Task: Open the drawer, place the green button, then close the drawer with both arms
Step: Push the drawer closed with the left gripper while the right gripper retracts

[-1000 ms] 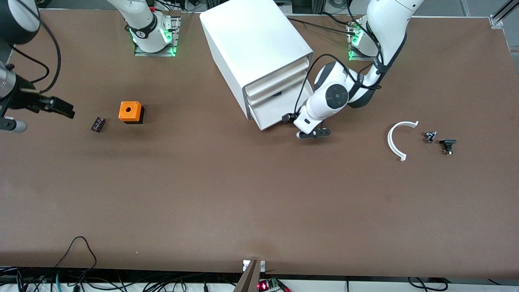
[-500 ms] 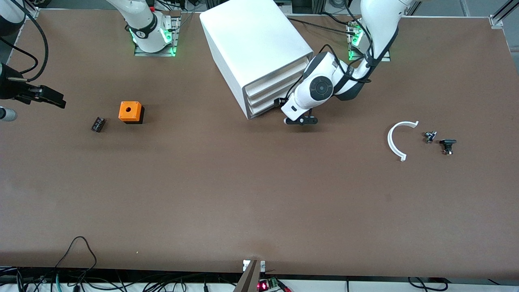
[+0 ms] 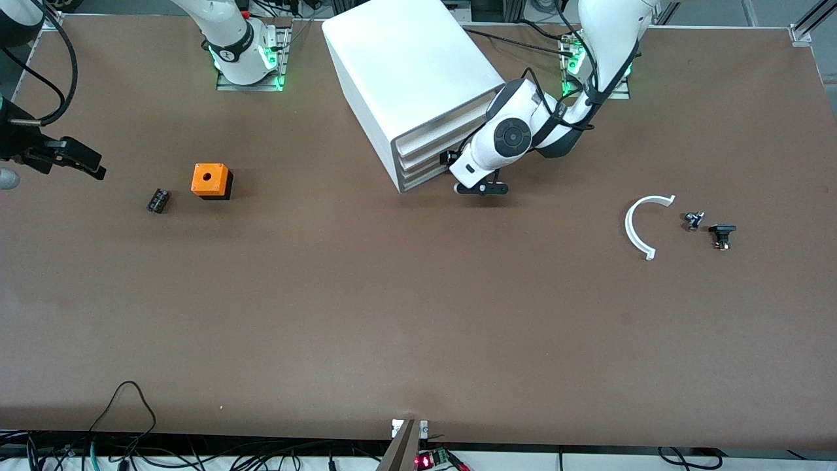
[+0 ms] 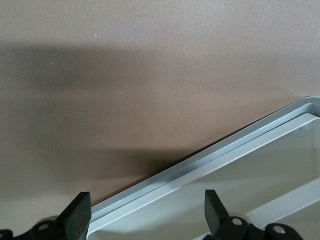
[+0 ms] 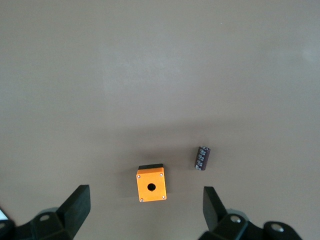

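Observation:
The white cabinet stands toward the robots' side of the table, and its lowest drawer sits pushed in flush under the two above. My left gripper is low in front of that drawer, open and empty. In the left wrist view the left gripper spans the drawer's silver-edged front without gripping it. My right gripper hangs open and empty over the right arm's end of the table; from the right wrist view the right gripper looks down on the table. The button is out of view.
An orange cube with a hole and a small black part lie near the right arm's end, also in view as the cube and the part. A white curved strip and two small dark parts lie toward the left arm's end.
The lowest drawer, pulled out a second ago, is now flush with the cabinet; my left gripper moved in with it. The right gripper drew back toward its end of the table.

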Available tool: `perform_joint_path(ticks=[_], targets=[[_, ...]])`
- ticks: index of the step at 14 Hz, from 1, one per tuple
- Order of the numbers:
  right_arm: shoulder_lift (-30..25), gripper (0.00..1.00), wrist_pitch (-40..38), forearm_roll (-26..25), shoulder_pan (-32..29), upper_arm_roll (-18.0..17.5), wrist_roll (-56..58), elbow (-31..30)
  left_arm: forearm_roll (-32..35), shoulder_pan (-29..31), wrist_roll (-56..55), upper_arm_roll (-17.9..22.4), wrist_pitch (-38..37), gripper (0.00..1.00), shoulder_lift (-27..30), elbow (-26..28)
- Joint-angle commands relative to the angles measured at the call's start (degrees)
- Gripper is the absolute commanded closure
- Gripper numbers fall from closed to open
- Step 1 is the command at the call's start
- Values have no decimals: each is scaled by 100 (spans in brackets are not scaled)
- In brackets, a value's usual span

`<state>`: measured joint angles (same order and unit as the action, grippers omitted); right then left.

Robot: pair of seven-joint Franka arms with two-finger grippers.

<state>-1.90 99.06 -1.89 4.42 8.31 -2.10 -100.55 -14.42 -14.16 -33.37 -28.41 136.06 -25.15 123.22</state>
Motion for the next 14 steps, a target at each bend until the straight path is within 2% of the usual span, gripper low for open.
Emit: perform_joint_path(ticks=[1,5,8,10,11,14], targets=[[-301,0,-36,101,24,21,43,-280,-148,27,59,-51,-97,0,308,184],[-600,0,-36,101,24,30,43,-588,-148,789,50,98,-98,0,1010,106],[-522,0,-1,101,24,30,43,-518,-140,1204,50,554,-158,0,1590,-262],[-426,0,8,92,24,30,122,-405,-96,1213,68,1115,-1085,0,1864,-884],[-399,0,-18,66,32,22,104,-317,-61,1213,224,1397,-1856,0,1969,-1314],[-363,0,-19,92,32,4,78,-307,44,1205,1602,2267,-3714,0,2215,-2458]])
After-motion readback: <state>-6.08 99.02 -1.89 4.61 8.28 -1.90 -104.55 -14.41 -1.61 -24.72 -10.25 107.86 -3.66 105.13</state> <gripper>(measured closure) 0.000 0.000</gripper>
